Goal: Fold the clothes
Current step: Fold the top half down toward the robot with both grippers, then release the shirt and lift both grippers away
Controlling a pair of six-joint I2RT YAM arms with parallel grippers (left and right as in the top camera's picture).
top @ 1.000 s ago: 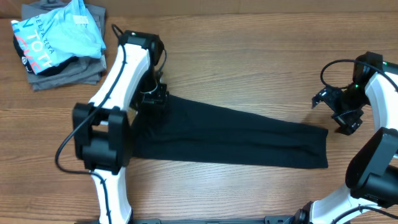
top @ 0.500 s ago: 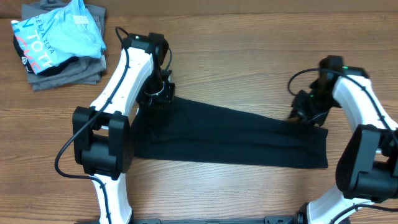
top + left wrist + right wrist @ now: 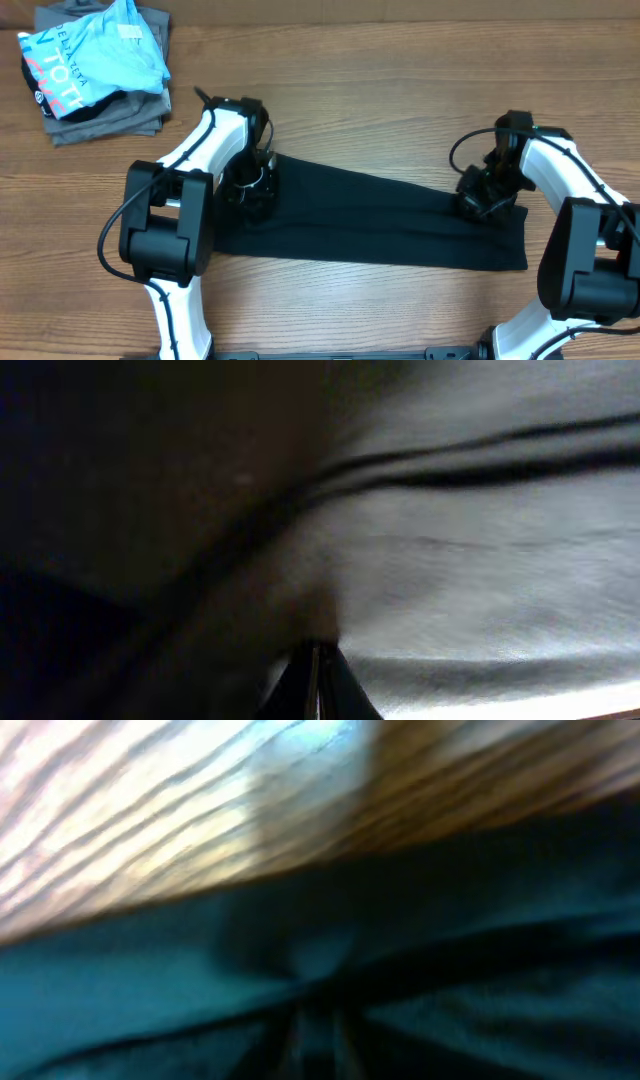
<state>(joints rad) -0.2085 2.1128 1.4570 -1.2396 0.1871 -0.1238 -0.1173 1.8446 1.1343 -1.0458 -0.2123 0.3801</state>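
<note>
The black T-shirt lies from above as a long, narrow band across the middle of the desk, running from left to right and sloping slightly toward the near side at its right end. The left fingers are down on the left end of the band, and the right fingers are down on its far edge close to the right end. Both white arms reach in from the near side. At the far left corner of the desk, well apart from the band, a light blue shirt sits crumpled on top of a stack of grey garments.

In the left wrist view the left fingers are clenched together at the bottom of the picture, and the creases of the black T-shirt run toward them; they are pinching the fabric.

The right wrist view is blurred. The right fingers stand close together low in the picture with puckers of the black T-shirt gathering at them, so they appear to grip the cloth just inside its far edge. Bare wood of the desk fills the upper part.
</note>
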